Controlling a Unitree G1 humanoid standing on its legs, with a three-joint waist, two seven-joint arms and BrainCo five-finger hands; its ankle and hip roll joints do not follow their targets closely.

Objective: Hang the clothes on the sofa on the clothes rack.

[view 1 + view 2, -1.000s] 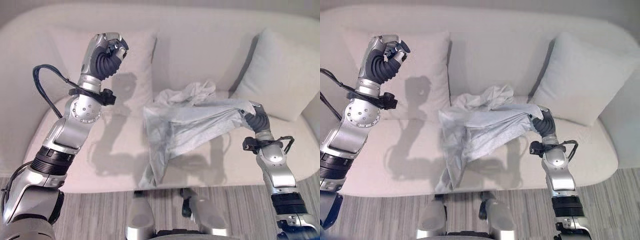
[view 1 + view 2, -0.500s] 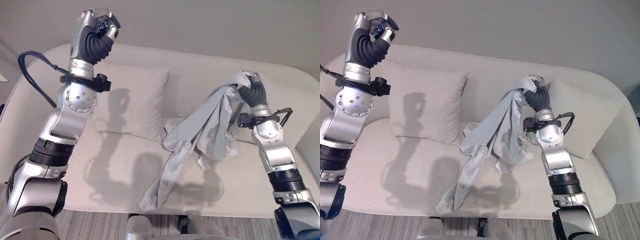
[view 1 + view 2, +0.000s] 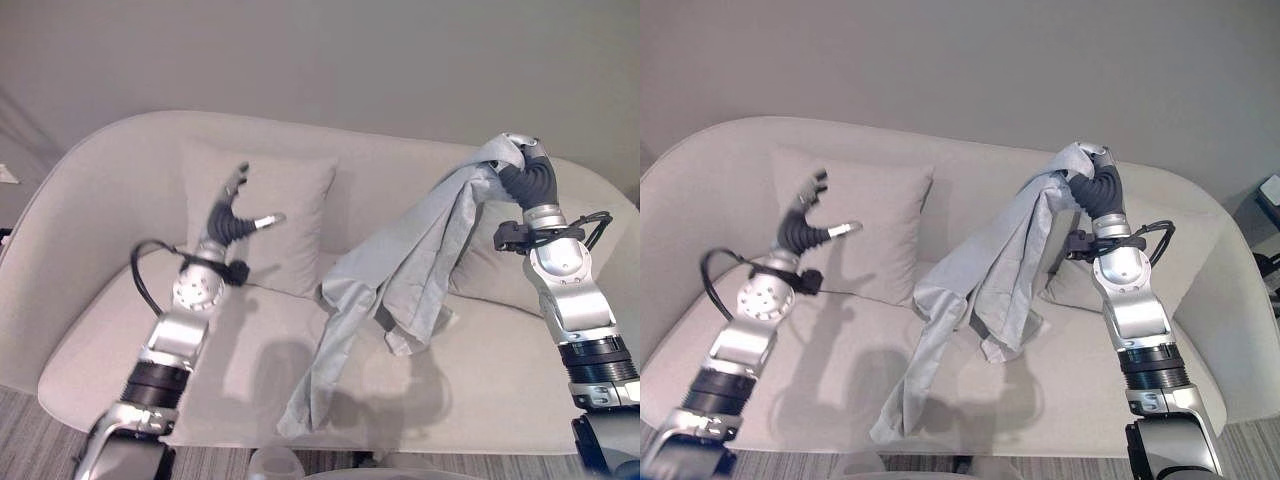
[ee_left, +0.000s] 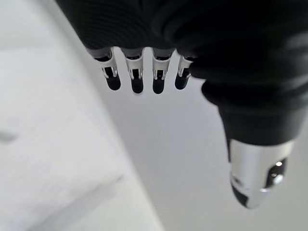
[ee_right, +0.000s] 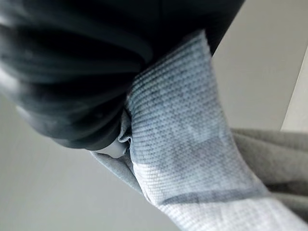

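My right robot hand (image 3: 522,160) grips the grey shirt (image 3: 400,270); its tail drags the sofa (image 3: 90,300), might snag. Left robot hand (image 3: 232,215) open.

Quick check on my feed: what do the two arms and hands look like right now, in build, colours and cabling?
Both arms are silver-grey metal with black ribbed rings near the forearm. The left hand has a dark ribbed cover at the wrist and silver fingers with dark tips; a black cable loops beside its round wrist joint. The right hand has the same dark ribbed cover, with a black cable looping at its wrist.
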